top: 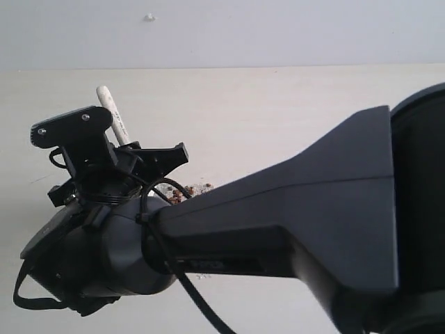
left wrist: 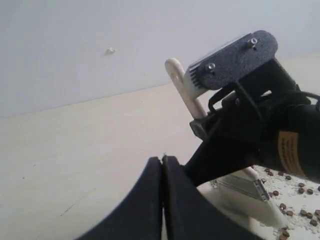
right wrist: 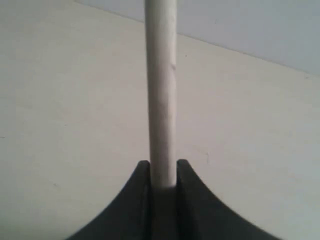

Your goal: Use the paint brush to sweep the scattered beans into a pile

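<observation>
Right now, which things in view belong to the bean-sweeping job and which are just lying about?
Job: paint brush, clamped in the right pincer; beans on the table.
Just there: left pincer, shut on nothing; white speck on the wall.

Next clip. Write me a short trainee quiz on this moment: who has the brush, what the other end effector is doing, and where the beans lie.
1. True or false: the right end effector is shut on the handle of the paint brush.
2. The left end effector is: A) gripping the brush; B) shut with nothing in it; C) wide open.
3. Fill in: in the left wrist view, the beans lie on the table beside the brush's ____.
Key: 1 true; 2 B; 3 bristles.
</observation>
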You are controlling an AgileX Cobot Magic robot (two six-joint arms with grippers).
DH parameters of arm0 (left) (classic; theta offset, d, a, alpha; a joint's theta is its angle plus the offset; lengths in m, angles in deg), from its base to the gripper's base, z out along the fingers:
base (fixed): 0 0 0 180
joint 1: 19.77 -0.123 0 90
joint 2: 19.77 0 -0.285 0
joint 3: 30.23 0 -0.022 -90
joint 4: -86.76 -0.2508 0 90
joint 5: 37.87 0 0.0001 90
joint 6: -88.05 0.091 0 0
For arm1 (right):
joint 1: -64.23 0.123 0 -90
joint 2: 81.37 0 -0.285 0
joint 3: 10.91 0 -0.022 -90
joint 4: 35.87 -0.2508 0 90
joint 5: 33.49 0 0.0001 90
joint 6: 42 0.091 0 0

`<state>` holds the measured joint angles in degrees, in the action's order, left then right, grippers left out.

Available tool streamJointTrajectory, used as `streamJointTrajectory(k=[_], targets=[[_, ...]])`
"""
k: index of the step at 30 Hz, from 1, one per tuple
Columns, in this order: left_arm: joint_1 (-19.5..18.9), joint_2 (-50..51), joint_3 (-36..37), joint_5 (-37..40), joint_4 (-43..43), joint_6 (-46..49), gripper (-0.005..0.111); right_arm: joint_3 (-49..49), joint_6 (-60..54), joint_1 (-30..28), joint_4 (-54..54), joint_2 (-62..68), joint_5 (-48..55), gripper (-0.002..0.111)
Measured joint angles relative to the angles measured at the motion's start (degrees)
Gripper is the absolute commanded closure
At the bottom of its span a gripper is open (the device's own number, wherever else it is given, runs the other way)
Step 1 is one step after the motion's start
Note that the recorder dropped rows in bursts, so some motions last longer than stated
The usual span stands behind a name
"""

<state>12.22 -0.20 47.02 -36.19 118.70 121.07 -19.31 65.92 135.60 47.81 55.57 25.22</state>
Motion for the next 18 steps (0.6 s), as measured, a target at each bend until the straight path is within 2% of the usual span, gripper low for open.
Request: streamJointTrajectory(k=[9,18], targets=[[0.0,0.0,0.0,0.0,0.0,0.0,0.107,0.0,0.3,0.7,0.4,-4.7,-4.4,0.108],[0.0,0.0,0.0,0.0,0.0,0.0,0.107,0.0,8.4,-1.4,8.3,-1.3,-10.6,0.108]])
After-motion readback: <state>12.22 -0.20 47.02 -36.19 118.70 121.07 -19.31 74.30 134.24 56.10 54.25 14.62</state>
